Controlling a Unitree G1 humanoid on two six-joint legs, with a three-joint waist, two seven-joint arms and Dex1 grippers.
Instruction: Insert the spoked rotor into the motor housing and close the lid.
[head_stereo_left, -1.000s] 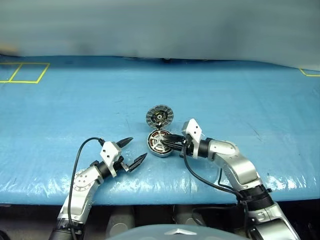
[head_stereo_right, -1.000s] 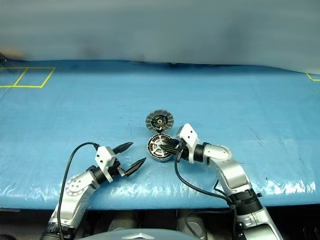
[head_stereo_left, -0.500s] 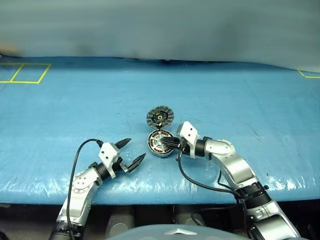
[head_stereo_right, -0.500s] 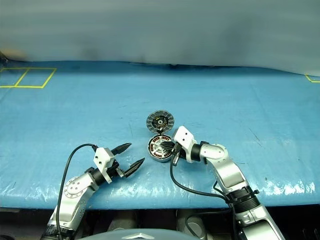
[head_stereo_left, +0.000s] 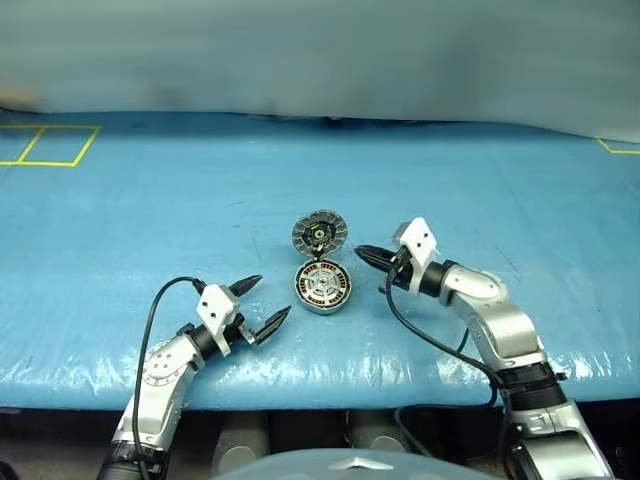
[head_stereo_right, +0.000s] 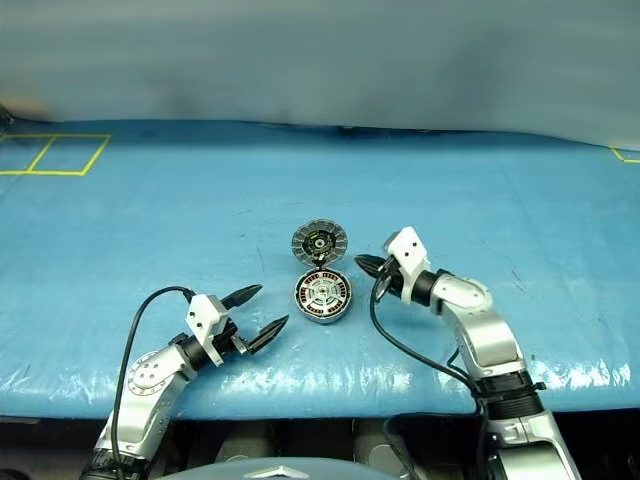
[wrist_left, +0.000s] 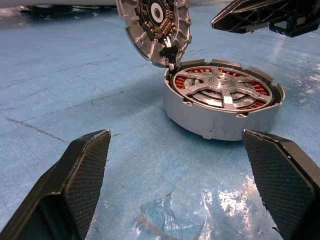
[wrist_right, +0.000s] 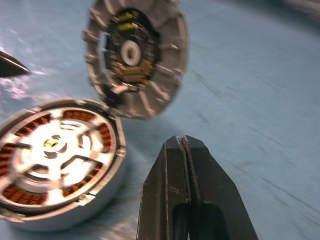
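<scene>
Insertion looks finished from where I sit: the spoked rotor (wrist_left: 223, 88) lies inside the motor housing (head_stereo_left: 322, 288) at frame centre, the lid (head_stereo_left: 319, 232) stands open just above it, left gripper (head_stereo_left: 256, 305) jaws released, right gripper (head_stereo_left: 366, 254) jaws clenched empty, so closing remains.

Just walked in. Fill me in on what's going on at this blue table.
A two-armed robot is assembling a small motor. The spoked rotor already sits inside the motor housing on the blue table, over the copper windings. The lid stands open, tilted up at the housing's far rim, so closing it remains. The right gripper is shut, holds nothing, and hovers just right of the housing. The left gripper is open and empty, to the housing's left.
</scene>
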